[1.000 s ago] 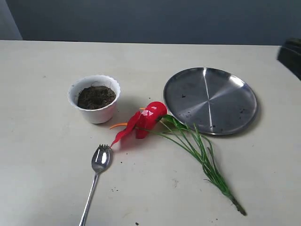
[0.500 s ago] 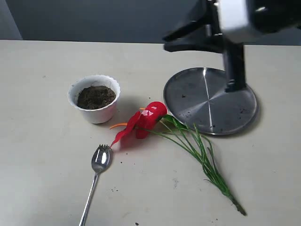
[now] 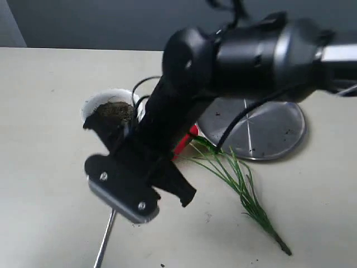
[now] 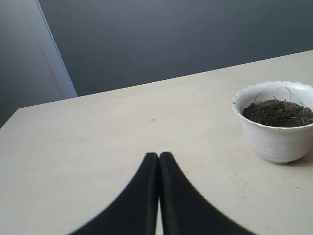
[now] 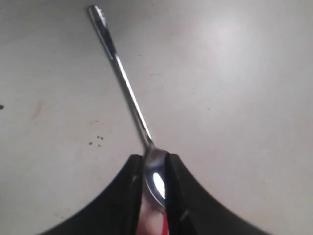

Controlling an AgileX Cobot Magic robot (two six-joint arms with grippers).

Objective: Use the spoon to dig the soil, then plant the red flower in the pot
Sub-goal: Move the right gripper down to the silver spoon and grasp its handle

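My right arm point(image 3: 223, 61) reaches across the middle and hides the spoon's bowl and most of the red flower point(image 3: 191, 134). Its green stems point(image 3: 240, 178) trail to the right. The spoon point(image 5: 128, 85) lies flat on the table, only its handle end point(image 3: 105, 243) showing from outside. My right gripper point(image 5: 155, 157) hangs just over the spoon's bowl, jaws a narrow gap apart, with the bowl seen through the gap. The white pot point(image 4: 276, 139) holds dark soil point(image 4: 279, 111), partly covered by the arm point(image 3: 114, 110). My left gripper point(image 4: 159, 155) is shut and empty, short of the pot.
A wide steel plate point(image 3: 273, 131) lies at the right, partly behind my right arm. Small crumbs of soil point(image 5: 95, 140) dot the table beside the spoon handle. A dark wall rises behind the table's far edge.
My right arm swept in from the upper right, passed over the plate, and now hangs low over the spoon's bowl and the flower head. Spoon, flower and pot have not moved.
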